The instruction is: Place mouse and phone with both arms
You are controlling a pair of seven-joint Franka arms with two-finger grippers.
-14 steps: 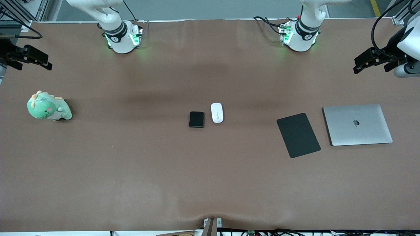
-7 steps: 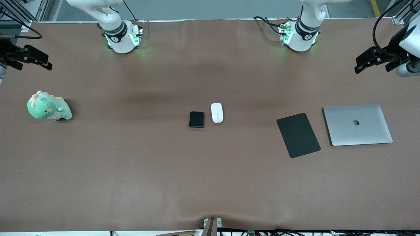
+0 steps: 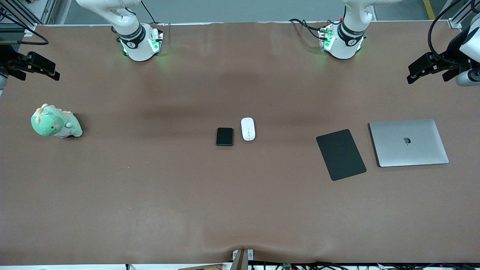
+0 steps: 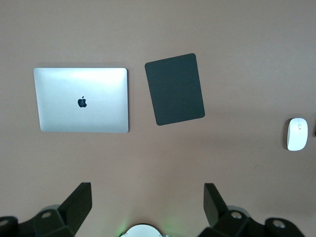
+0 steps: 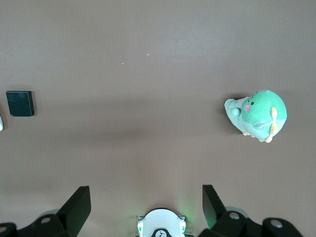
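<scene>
A: Where are the hands?
B: Left hand (image 4: pixel 148 205) spread wide and empty, high over the table's (image 3: pixel 150 195) end; right hand (image 5: pixel 146 205) likewise (apparently waiting).
A: The goods?
B: Mouse (image 3: pixel 248 129) just beside phone (image 3: pixel 224 136), mid-table, well apart from both hands.

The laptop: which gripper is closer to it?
Left. The left gripper hangs open above the table edge by the laptop; the right gripper, open, is at the other end.
</scene>
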